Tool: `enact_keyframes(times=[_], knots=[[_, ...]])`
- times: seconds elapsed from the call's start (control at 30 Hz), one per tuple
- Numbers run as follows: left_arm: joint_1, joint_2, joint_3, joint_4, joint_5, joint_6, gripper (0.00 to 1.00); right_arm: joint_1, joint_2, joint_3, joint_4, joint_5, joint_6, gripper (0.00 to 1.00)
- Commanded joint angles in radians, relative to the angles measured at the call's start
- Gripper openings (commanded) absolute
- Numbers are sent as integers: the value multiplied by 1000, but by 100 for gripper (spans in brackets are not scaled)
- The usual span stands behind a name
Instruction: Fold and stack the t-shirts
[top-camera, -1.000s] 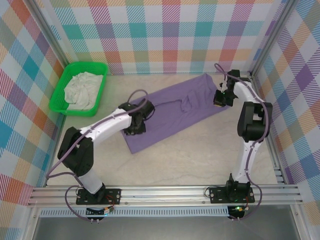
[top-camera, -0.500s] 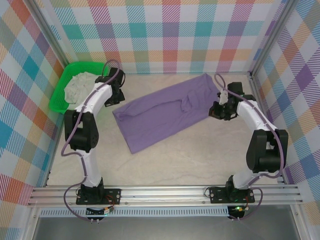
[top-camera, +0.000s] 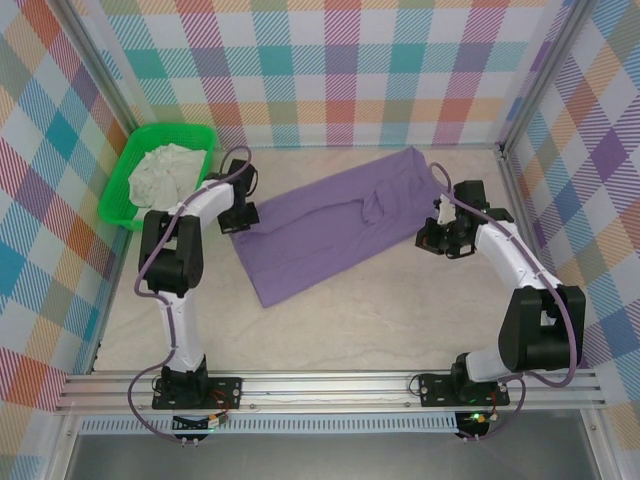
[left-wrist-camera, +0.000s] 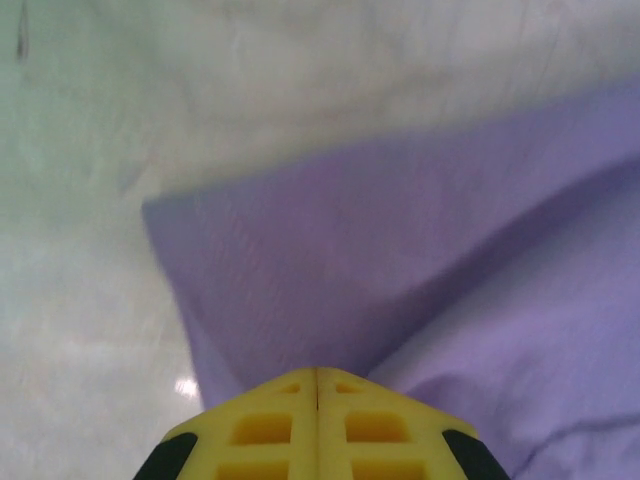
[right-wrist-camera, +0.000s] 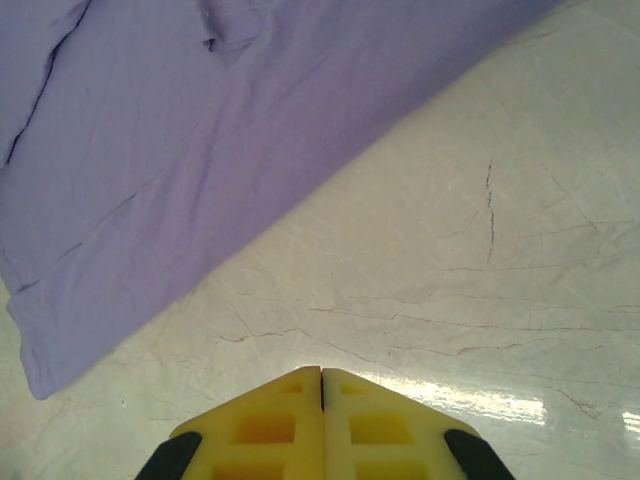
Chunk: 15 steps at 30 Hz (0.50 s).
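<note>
Left gripper (top-camera: 238, 213) has swung from basket (top-camera: 178, 128) to purple shirt (top-camera: 330, 225), now closed over its left corner. Right gripper (top-camera: 441, 237) pressed together, empty. Fold probably starting.

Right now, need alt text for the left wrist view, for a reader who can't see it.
The left gripper, yellow fingers closed together at the bottom edge, hovers over the lavender t-shirt, whose creases run toward its tips. The shirt's corner lies on the pale table, seen across the top and left.
</note>
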Motion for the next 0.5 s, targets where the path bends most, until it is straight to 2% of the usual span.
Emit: enact_keyframes(times=[0.0,0.23,0.47], knots=[[-5,-108,-66,55,23,-19,0,6,-27,-17,24,-27,20,0],[-32,-124,-191,126,36,-25,0,11,-33,-48,63,-54,38,0],[-70,-59,-186,105,6,-19,0,14,-16,-93,158,-150,103,0]])
